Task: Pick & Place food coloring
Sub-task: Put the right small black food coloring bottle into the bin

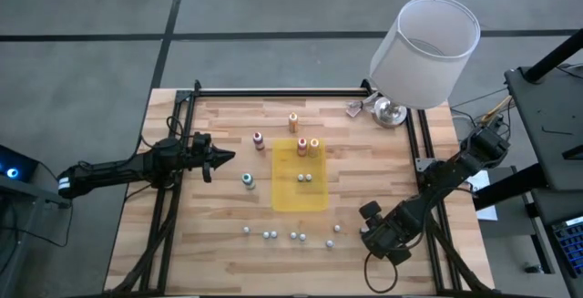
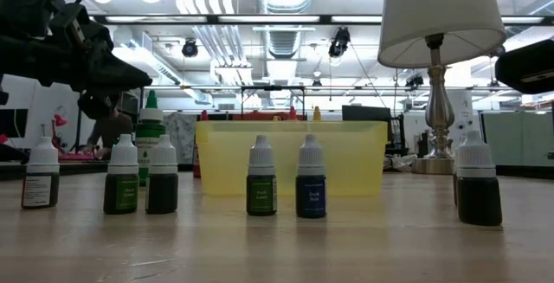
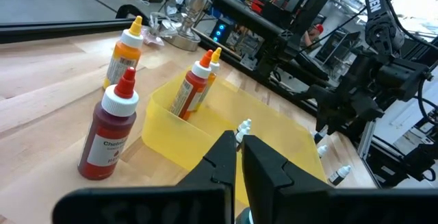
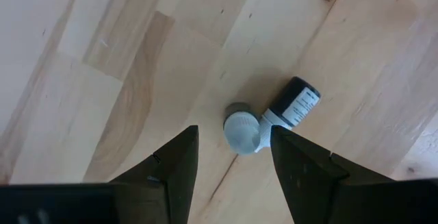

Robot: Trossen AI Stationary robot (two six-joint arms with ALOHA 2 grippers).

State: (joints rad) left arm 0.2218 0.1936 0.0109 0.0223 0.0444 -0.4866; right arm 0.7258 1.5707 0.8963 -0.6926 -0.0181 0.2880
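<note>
Small white-capped bottles [image 2: 261,177] are standing in a loose row along the table's [image 1: 182,243] near edge, closest to the low camera.

Starting on the left, my left pincer [image 1: 219,159] is hovering over the wood with its fingers clenched together and nothing between them, pointing toward the middle of the table. The food coloring is sitting just ahead of it. The dark red bottle [image 1: 259,139] is standing upright on the bare wood, just beside the far left corner of the yellow tray [image 1: 314,198]. The teal bottle [image 1: 248,180] is standing nearer, by the tray's left wall. The orange bottle [image 1: 293,121] is standing on the wood just beyond the tray's far wall. The pinkish red bottle [image 1: 301,146] and the yellow bottle [image 1: 314,145] are standing side by side inside the tray at its far end. Two more small white-capped ones are sitting near the tray's middle.

Further right, a lamp [image 1: 424,52] with a white shade is standing at the far right corner.

My right pincer [image 4: 233,162] is hanging near the right end of the near row, released, its fingers spread and gripping nothing. It is looking down on one upright white cap [image 4: 241,131]. A dark bottle [image 4: 294,104] is lying toppled against that cap.
</note>
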